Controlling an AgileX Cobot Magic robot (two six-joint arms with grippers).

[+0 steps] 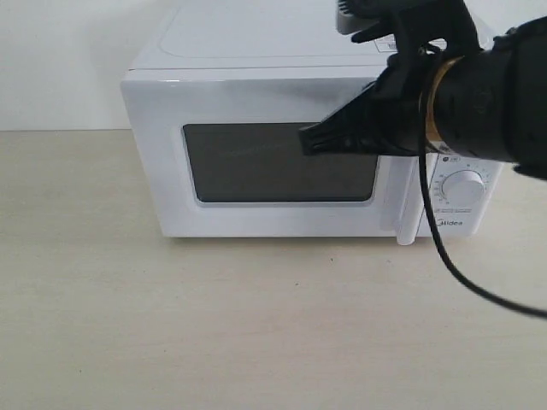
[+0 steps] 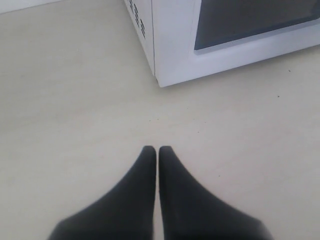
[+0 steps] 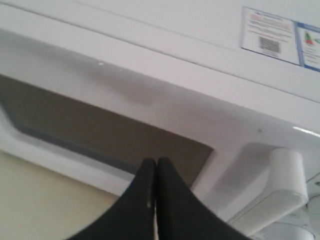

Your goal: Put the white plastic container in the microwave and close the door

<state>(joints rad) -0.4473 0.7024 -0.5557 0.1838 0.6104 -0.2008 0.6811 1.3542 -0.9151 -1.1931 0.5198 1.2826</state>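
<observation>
Standing at the twelve o'clock side of the worktop (image 1: 256,333), the microwave (image 1: 256,38) has its door (image 1: 162,171) shut. The "Midea" logo (image 1: 450,224) sits under a dial (image 1: 464,188) at its four o'clock corner. The labels (image 3: 270,35) on top are too small to read. The right claw (image 1: 308,141), pinched together and empty, points at the dark window (image 1: 248,162); whether it touches is unclear. The left claw (image 2: 158,150), likewise pinched, hovers over the worktop.

"Midea" logo (image 1: 450,224) on microwave (image 1: 162,171) front under dial (image 1: 462,185); top labels (image 3: 270,35) illegible.
</observation>
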